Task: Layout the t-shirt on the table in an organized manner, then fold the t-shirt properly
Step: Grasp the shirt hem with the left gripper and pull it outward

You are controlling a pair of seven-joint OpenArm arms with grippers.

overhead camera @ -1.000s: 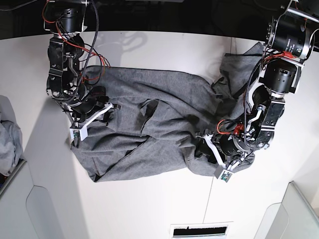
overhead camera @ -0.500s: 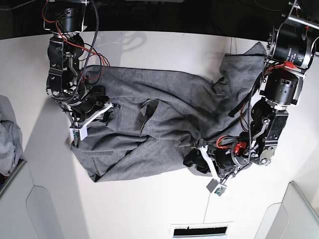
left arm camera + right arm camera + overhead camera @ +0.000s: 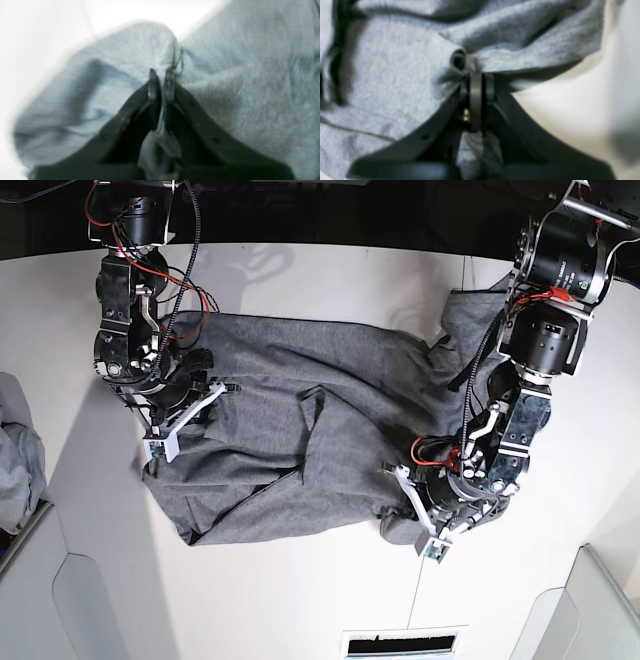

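Both arms have a pinch of the rumpled t-shirt [image 3: 300, 440] spread across the white table [image 3: 300, 580]: the left gripper [image 3: 160, 82] clamps a fold at its right edge, the right gripper [image 3: 476, 86] nips cloth at its left edge.

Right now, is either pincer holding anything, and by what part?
Both pinch the shirt: left pincer a fold at its edge, right pincer a bunched fold.
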